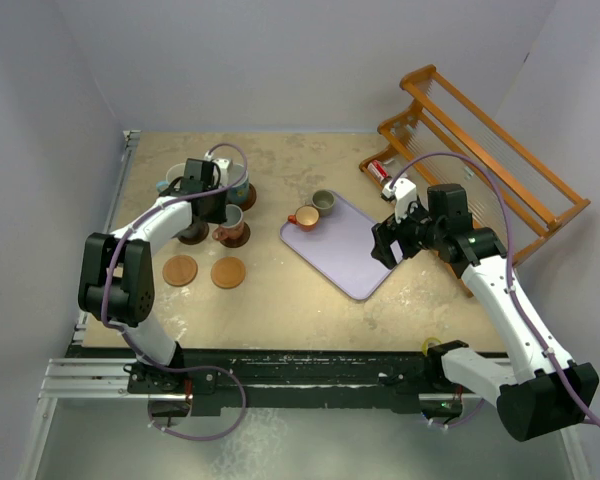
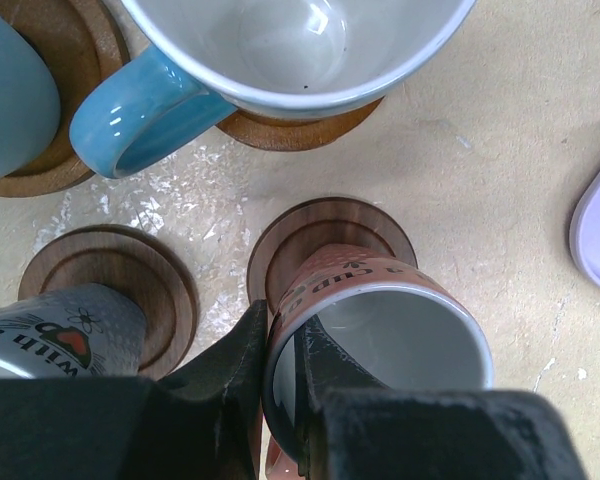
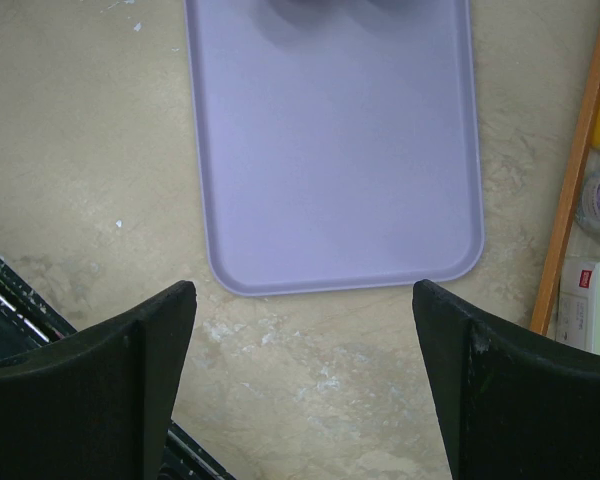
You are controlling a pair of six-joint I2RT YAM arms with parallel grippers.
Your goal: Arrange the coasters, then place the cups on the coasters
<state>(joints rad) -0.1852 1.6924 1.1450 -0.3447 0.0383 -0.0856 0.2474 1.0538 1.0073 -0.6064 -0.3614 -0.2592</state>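
**Left of frame.** Two bare coasters [image 1: 180,270] lie side by side on the tabletop [image 1: 270,300], below the cup cluster and apart from it. In the upper left, four cups stand on coasters. Two are blue cups [image 2: 290,50] at the top. The grey cup [image 2: 65,335] and the pink cup [image 2: 380,320] stand beneath them, each on its own disc.

**Left pincer** [image 2: 282,335]. It is closed on the pink cup's rim, with one finger inside the wall and one outside. The grey cup stands just beside it to the left, not gripped.

**Centre.** The orange cup [image 1: 305,216] and the olive cup [image 1: 323,201] stand close together at the upper-left edge of the tray [image 1: 355,260]. They rest on the tray. Neither has a coaster under it.

**Right pincer** [image 3: 305,380]. Its fingers stand wide apart and hold nothing. It hangs above the tabletop at the tray's short edge; in the top view it is at the tray's right side.

**Right of frame.** A wooden rack [image 1: 480,150] lies along the upper right of the tabletop. Small packaged items sit beside its rail.
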